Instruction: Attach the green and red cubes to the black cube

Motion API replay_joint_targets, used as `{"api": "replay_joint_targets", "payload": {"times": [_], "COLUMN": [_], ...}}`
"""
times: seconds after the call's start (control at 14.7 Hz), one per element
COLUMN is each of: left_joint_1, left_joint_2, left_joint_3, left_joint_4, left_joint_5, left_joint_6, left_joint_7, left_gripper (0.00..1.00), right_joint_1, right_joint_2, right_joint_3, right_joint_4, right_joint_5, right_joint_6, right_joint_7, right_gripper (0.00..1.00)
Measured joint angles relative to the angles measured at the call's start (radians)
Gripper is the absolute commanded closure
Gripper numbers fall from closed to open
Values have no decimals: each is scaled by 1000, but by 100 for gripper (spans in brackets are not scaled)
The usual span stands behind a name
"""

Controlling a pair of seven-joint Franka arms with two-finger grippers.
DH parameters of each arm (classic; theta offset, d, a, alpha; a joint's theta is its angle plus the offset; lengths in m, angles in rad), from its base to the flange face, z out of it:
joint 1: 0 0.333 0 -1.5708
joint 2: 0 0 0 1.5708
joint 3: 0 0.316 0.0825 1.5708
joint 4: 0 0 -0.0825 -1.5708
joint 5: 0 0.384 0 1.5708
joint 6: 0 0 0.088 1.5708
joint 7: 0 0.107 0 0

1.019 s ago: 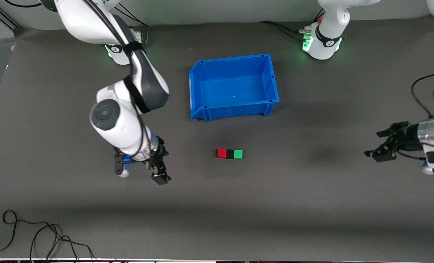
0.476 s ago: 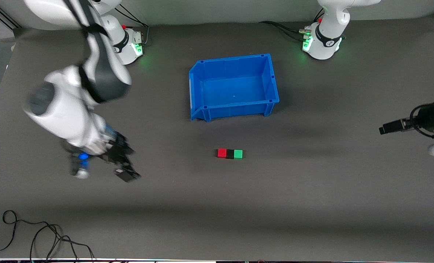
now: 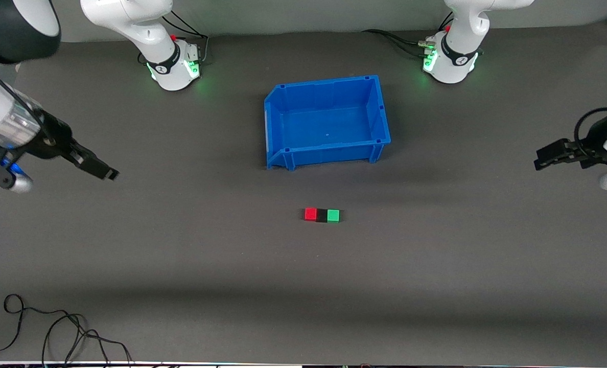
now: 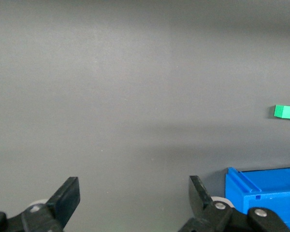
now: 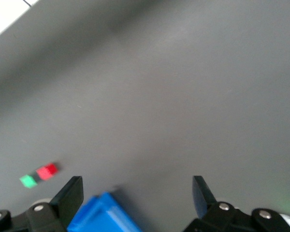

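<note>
1. A dark grey mat (image 3: 436,286) covers the table, with a blue bin (image 3: 327,120) on it.
2. Red cube (image 3: 310,214), black cube (image 3: 322,215) and green cube (image 3: 333,215) sit touching in a row, well apart from both grippers.
3. The left gripper (image 3: 547,156) is over the mat at its own end, fingers spread.
4. The right gripper (image 3: 104,172) is over its end, fingers spread.

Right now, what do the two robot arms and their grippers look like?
Both arms are glossy white with dark grey joint sections and black cables; their bases glow green. The right gripper and left gripper are black with two fingers, silver screws showing in the wrist views. A blue light shines by the right wrist.
</note>
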Motion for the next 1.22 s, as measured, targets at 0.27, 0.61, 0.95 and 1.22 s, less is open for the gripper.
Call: {"api": "replay_joint_targets", "payload": {"times": [0.27,0.61,0.95,1.22], "left_joint_1": [-12,-11,-8,-8], "left_joint_2": [-85,-119,-120,-116], "left_joint_3": [-7,-7,1,0], "left_joint_4": [-99,-132,-132,-133], "left_joint_5": [10,11,22,36], "left_joint_6": [51,24,23,20], "left_joint_7": [0,17,61,69], "left_gripper": [0,0,0,0], "right_joint_1": [-137,-180,-214,-215], "right_joint_2": [-23,-40,-44,-44], "right_joint_3": [146,136,115,96], "right_joint_4": [-7,5,48,54], "right_joint_5": [-30,-37,-37,-37], "right_joint_6": [-38,-49,-117,-120], "right_joint_7": [-146,-386,-438,-442], "right_gripper": [0,0,0,0]}}
